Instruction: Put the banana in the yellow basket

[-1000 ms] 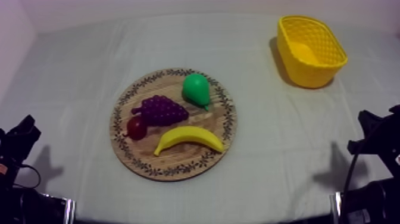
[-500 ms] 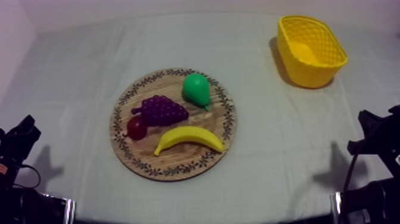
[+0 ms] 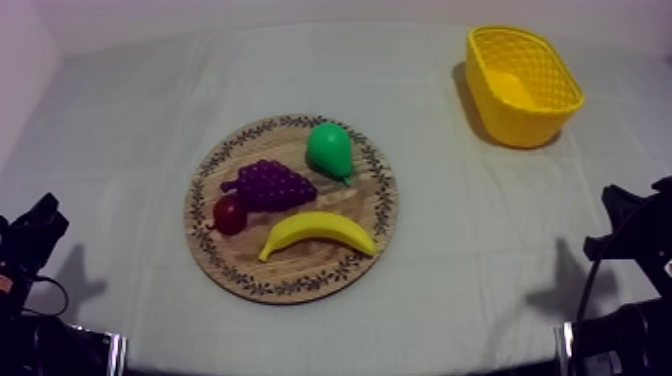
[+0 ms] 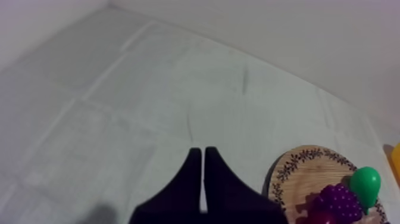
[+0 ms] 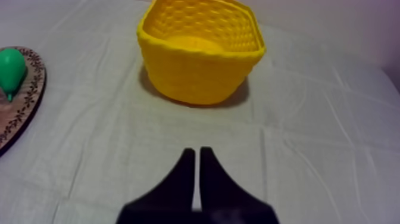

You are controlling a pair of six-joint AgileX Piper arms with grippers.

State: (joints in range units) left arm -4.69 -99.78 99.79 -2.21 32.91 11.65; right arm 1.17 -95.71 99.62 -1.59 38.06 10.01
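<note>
You'll find the banana (image 3: 318,232) lying crosswise, about midway between left end effector (image 4: 199,150) and right end effector (image 5: 194,150) (both pinched together, empty).

Glossy plastic banana (image 3: 317,233) on matt wood board (image 3: 372,219); woven-look basket (image 3: 522,82).

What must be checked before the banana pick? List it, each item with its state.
1. The banana lies uncovered on the wooden board: ok.
2. Room for fingers round the banana: cannot tell; the grapes lie close beside it.
3. The yellow basket stands upright, mouth up: ok.
4. The right gripper is open for a grasp: not ok; its fingers lie together on nothing.
5. The left gripper is out of the way: ok; shut, clear of the board.
</note>
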